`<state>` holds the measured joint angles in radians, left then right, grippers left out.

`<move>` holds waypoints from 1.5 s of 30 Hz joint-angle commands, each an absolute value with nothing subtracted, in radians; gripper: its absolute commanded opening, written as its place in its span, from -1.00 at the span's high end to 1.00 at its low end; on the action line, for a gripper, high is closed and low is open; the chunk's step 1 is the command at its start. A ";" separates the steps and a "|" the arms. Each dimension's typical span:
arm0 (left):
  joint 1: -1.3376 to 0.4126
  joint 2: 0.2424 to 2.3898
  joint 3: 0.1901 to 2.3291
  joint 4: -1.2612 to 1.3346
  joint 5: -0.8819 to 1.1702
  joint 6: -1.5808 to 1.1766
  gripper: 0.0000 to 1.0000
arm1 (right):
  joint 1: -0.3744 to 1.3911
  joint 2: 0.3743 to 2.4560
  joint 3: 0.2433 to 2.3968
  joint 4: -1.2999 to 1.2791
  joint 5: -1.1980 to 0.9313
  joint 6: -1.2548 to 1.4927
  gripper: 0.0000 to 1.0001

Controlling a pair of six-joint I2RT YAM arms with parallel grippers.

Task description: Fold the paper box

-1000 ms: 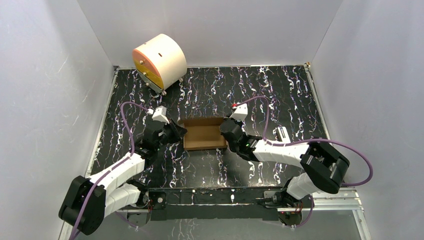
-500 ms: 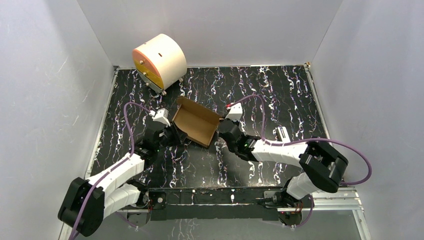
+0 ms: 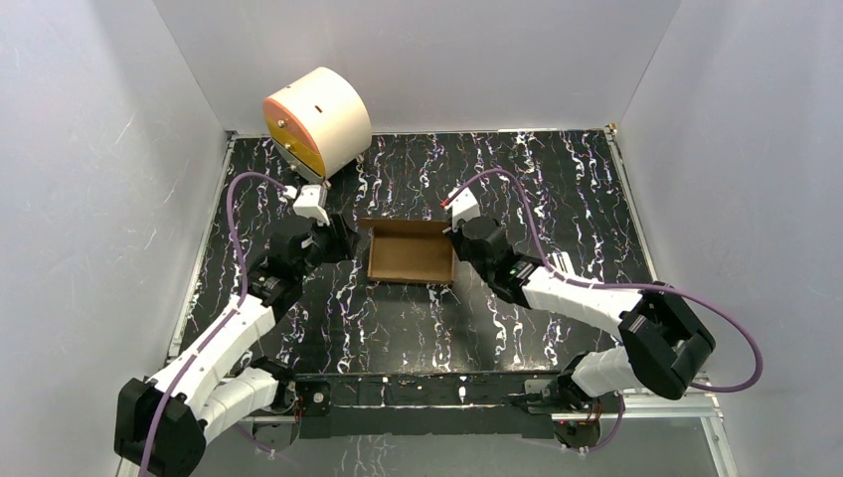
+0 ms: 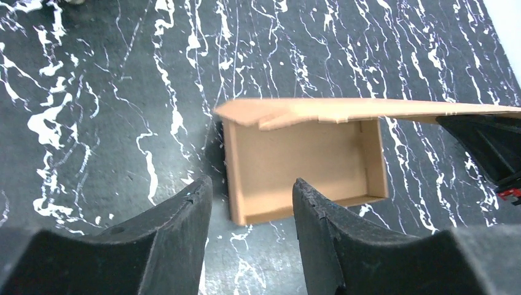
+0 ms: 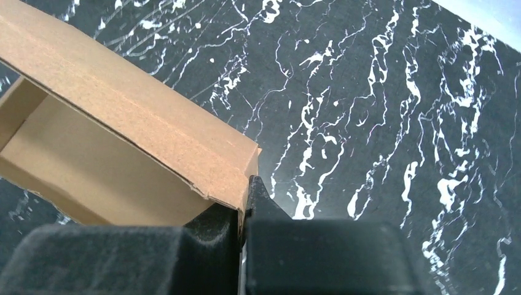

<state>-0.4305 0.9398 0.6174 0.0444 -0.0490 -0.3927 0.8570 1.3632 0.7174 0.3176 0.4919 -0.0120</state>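
Note:
The paper box (image 3: 410, 253) is a shallow brown cardboard tray lying flat mid-table, open side up. In the left wrist view the paper box (image 4: 304, 163) shows its long flap (image 4: 368, 110) standing raised along one side. My left gripper (image 3: 345, 242) is just off the box's left end and is open; in its own view the left gripper (image 4: 252, 206) has the box's near corner beyond its fingertips, untouched. My right gripper (image 3: 456, 245) is at the box's right end. Seen from the wrist, the right gripper (image 5: 244, 196) is shut on the flap's corner of the paper box (image 5: 123, 117).
A cream cylinder with an orange face (image 3: 316, 121) stands at the back left corner, behind the left arm. White walls close in the black marbled table (image 3: 557, 179) on three sides. A metal rail (image 3: 427, 388) runs along the near edge.
Half a second ago the box was lifted and tilted between both grippers; it now lies flat. The left gripper has opened, let go and drawn back left. The right keeps its grip.

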 commanded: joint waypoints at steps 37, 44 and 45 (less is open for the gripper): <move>-0.317 1.306 0.821 0.044 0.376 0.145 0.48 | 0.672 1.369 0.840 0.228 -0.025 -0.186 0.89; -0.318 1.276 0.792 0.079 0.327 0.013 0.90 | 0.674 1.373 0.840 0.229 0.024 -0.078 0.81; -0.320 1.268 0.784 0.091 0.322 -0.023 0.93 | 0.675 1.374 0.842 0.228 0.038 -0.054 0.80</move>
<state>-0.3225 1.3201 0.7845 0.0444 0.3218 0.0933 0.6743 1.3781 0.7918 0.1795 0.0086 -0.1539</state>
